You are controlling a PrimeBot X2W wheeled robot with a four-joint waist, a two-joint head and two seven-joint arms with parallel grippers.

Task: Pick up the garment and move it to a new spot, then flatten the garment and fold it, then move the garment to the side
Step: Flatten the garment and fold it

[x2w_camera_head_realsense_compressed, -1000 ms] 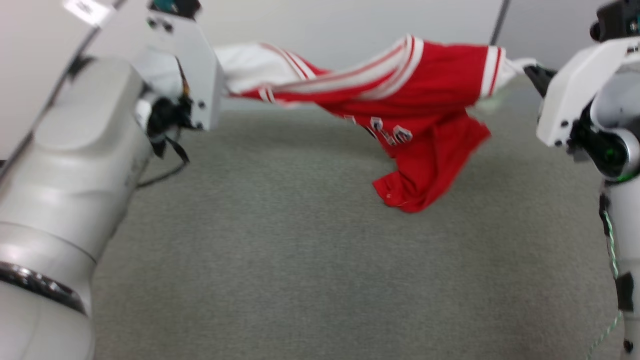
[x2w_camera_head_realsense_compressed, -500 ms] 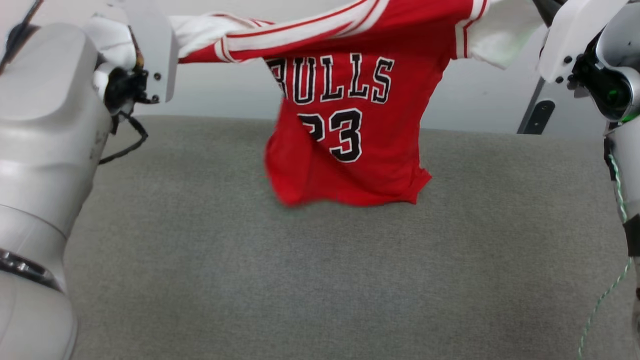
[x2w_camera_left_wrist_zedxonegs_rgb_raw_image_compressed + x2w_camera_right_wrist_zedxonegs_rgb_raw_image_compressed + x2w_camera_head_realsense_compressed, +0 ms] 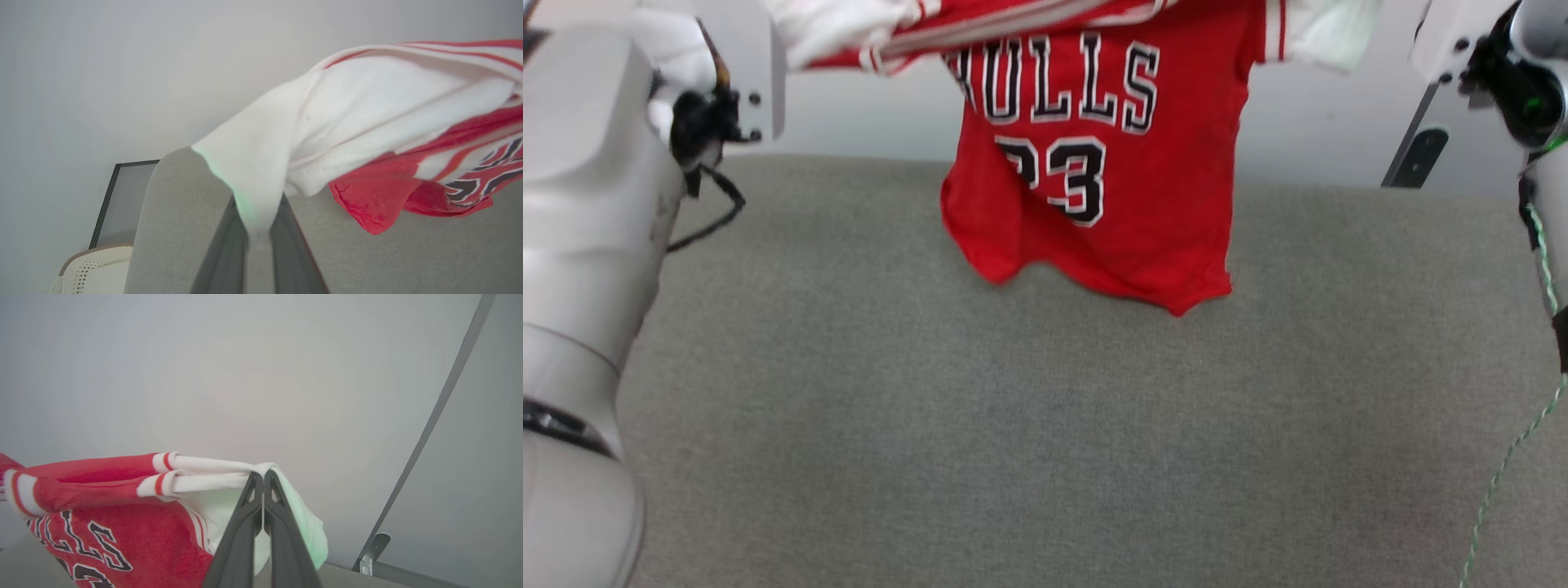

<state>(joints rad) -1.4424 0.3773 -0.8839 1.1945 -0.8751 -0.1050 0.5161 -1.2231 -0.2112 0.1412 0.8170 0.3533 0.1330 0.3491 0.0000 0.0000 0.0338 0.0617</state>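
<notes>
Grey padded surface (image 3: 1013, 425) is lying broad beneath the work, and every place here is being given against it. High above its left part the left gripper (image 3: 258, 239) is pinching shut on one white sleeve of the garment (image 3: 1086, 163), the cloth running down between its two dark fingers (image 3: 222, 253). High above its right part the right gripper (image 3: 263, 476) is clamping tight on the other white sleeve, its tips meeting with only a thin fold between them. Between the two, the garment is hanging with its shoulders stretching taut. Its red body is dropping over the surface's far edge, the black lettering and number are facing the robot, and the hem is seemingly floating clear of the surface, with one lower corner dipping below the other. A second ago this same cloth was twisting into a bunched, sideways roll, the print mostly hidden and the lower part flung toward the surface's right. Half a second ago it was already opening out, and now it is settling into a near-flat hang, the hem still rippling. The head view itself is also shifting, so any apparent rise of the shirt is partly that. By my judgement the shake-out is working and the garment is becoming ready for laying flat on the surface, though lowering it while the hem is swinging is risking a tucked-under edge
</notes>
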